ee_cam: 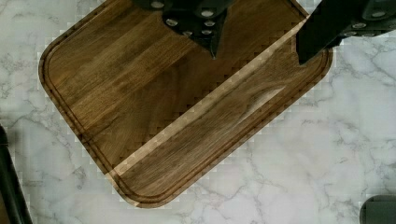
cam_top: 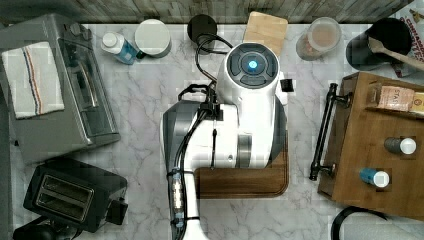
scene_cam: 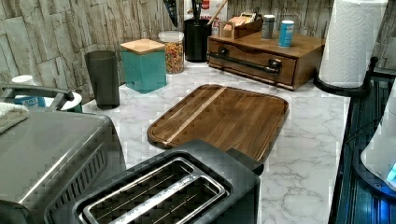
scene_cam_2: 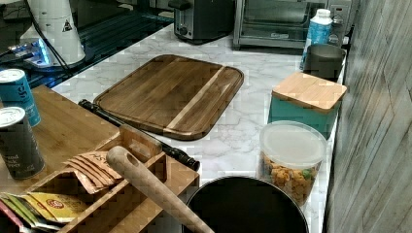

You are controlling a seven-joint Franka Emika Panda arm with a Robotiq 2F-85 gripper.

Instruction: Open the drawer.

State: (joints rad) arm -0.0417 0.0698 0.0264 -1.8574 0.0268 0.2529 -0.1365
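The drawer is a wide, shallow brown wooden front in the wooden cabinet, and it sits flush and shut. Its long black bar handle runs across the front, also seen in the left view as the handle and in the right view as the handle. My gripper hangs open high above the dark-wood cutting board, with nothing between its black fingers. The white arm stands over that board, to the left of the handle in the top view and well apart from it.
On the cabinet top stand two cans and a tea-bag box. A grey toaster oven and black toaster fill the top view's left. Jars, a teal box and a utensil pot line the back wall. A paper-towel roll stands beside the cabinet.
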